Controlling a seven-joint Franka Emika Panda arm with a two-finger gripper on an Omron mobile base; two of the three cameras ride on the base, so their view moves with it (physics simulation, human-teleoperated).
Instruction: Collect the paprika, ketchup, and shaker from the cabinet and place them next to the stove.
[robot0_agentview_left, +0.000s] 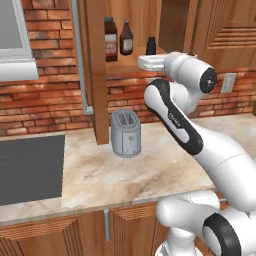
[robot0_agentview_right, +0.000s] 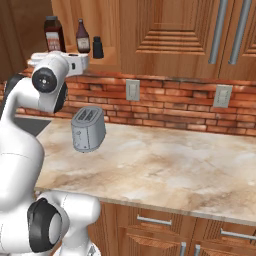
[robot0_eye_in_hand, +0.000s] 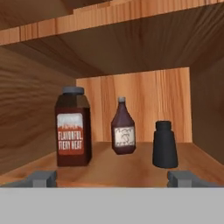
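Brick backsplash runs behind a marble-patterned counter (robot0_agentview_left: 150, 165), with reddish-brown wooden cabinetry above and below. A silver two-slot toaster (robot0_agentview_left: 125, 133) stands on the counter, near the wall and directly below the open cabinet (robot0_agentview_left: 95, 75). To the left of the counter lies the stove (robot0_agentview_left: 30, 167), its flat dark cooktop level with the marble; a pale hood sits above it at the upper left. Wall outlets are mounted on the brick to the right of the arm.

Inside the cabinet, three items stand upright on the wooden shelf, apart from one another. The paprika (robot0_eye_in_hand: 73, 127) is at the left, close to the side wall, with a dark cap and a pale label. The ketchup (robot0_eye_in_hand: 123, 127) stands in the middle and further back, near the rear panel. The shaker (robot0_eye_in_hand: 165, 145) is at the right, nearer the front edge than the ketchup.

The gripper (robot0_eye_in_hand: 113, 178) is held level in front of the shelf opening, with its fingertips (robot0_eye_in_hand: 41, 178) spread to full width and nothing between them. All three items lie beyond the fingertips with no contact. No object stands between the gripper and the items; the cabinet side walls and the upper shelf board frame the opening.
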